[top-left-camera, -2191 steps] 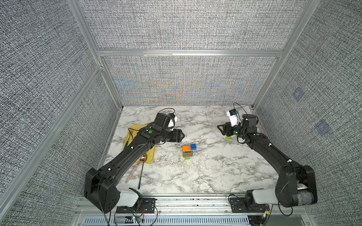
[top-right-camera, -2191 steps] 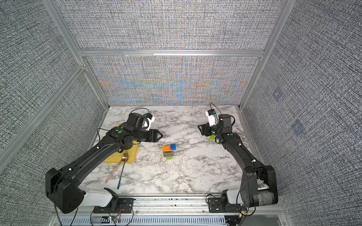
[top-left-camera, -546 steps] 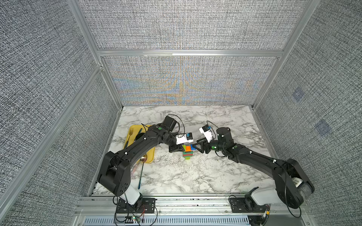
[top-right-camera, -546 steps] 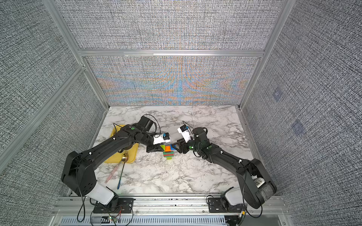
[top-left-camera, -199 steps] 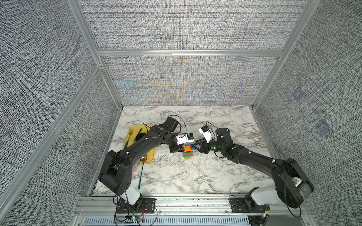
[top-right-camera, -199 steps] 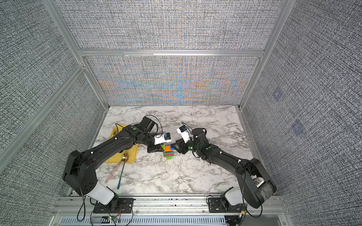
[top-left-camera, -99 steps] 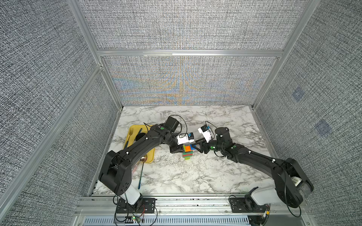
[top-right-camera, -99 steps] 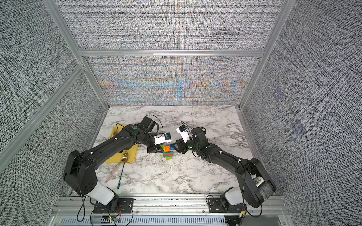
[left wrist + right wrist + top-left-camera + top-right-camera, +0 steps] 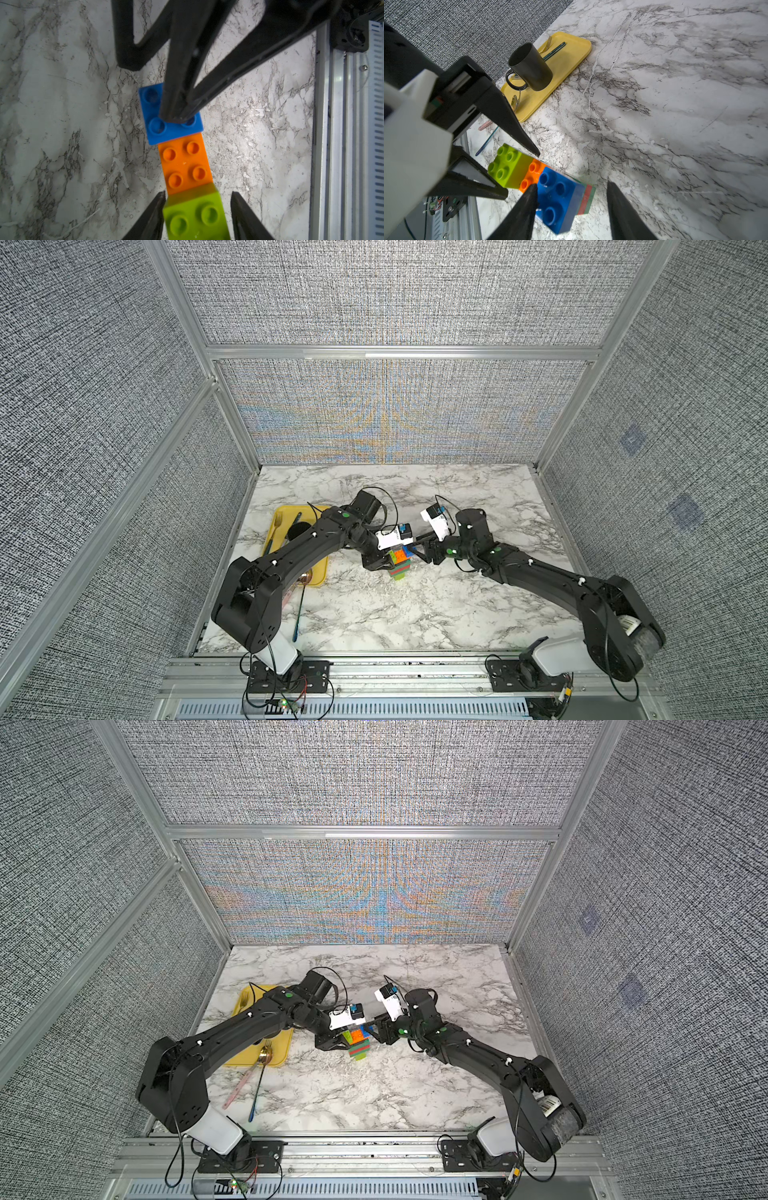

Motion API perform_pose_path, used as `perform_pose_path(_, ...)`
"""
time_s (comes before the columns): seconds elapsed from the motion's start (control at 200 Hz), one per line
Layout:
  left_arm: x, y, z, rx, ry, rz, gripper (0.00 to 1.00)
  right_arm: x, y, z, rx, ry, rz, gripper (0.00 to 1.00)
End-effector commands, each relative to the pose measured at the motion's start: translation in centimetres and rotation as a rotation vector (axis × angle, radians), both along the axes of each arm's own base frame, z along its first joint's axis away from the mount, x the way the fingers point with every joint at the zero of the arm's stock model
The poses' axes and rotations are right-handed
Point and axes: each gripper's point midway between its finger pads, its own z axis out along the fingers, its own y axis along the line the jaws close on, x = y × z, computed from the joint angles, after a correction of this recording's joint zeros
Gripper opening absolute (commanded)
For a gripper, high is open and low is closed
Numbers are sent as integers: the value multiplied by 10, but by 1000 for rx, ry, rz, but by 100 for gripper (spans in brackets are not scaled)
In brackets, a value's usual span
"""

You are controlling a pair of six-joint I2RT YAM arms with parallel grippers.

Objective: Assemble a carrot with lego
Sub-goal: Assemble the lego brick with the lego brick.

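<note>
The carrot [image 9: 400,569] stands mid-table in both top views as a brick stack [image 9: 359,1049]: lime foot, green and red layers, then orange [image 9: 185,164]. A lime brick [image 9: 193,216] and a blue brick [image 9: 558,193] sit on the orange one. My left gripper [image 9: 197,195] is open around the lime brick, one finger at its side and the other a gap away. My right gripper [image 9: 571,185] is open across the blue brick, one fingertip [image 9: 532,188] at its edge and the other well off it. The two grippers face each other over the stack.
A yellow tray [image 9: 571,52] lies at the left with a black mug [image 9: 529,66] and a fork on it. A gold spoon, a pink utensil and a blue one [image 9: 254,1096] lie off its front edge. The metal rail [image 9: 340,145] runs along the table front.
My left gripper has come down around the lime brick, which is now on the stack. The right gripper closed somewhat. Both arms have moved in to the stack.
</note>
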Motion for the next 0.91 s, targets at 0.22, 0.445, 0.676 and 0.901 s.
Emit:
perform_pose_path(0.22,7,-8,1,-68,10,114,61,-1,0,6,6,-8,1,56)
perform_pose_path(0.445,10,-13,-8,-88,16,179,64,-1,-1,14,17,-21,-4,59)
perform_pose_path(0.676,9,-18,-11,-115,8,201,62,-1,-4,15,11,-24,-16,59)
perform_pose_path(0.901,11,-18,-6,-133,-13,212,53,2,-17,15,-3,-32,-48,59)
